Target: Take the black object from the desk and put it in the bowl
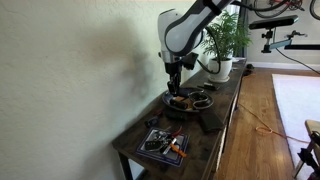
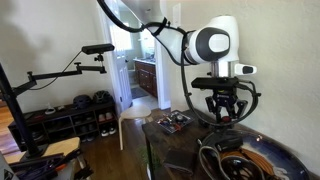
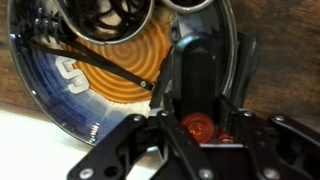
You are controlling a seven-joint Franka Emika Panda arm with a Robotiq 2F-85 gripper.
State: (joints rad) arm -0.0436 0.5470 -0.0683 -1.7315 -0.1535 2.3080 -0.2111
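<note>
The room is lit by soft daylight; a broad, diffuse shadow is cast on the wall [image 1: 90,60], and the window beyond the doorway [image 2: 133,50] is blown out to near white in an exterior view. In the wrist view, pale glare is seen on the glazed bowl [image 3: 60,90], while the gripper [image 3: 200,100] and the black object [image 3: 200,70] between its fingers are merged into one dark, soft-focus mass.

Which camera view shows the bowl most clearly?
The wrist view: the bowl fills the picture, blue rim and orange spiral plain. In one exterior view the bowl is dark and its pattern unclear.
</note>
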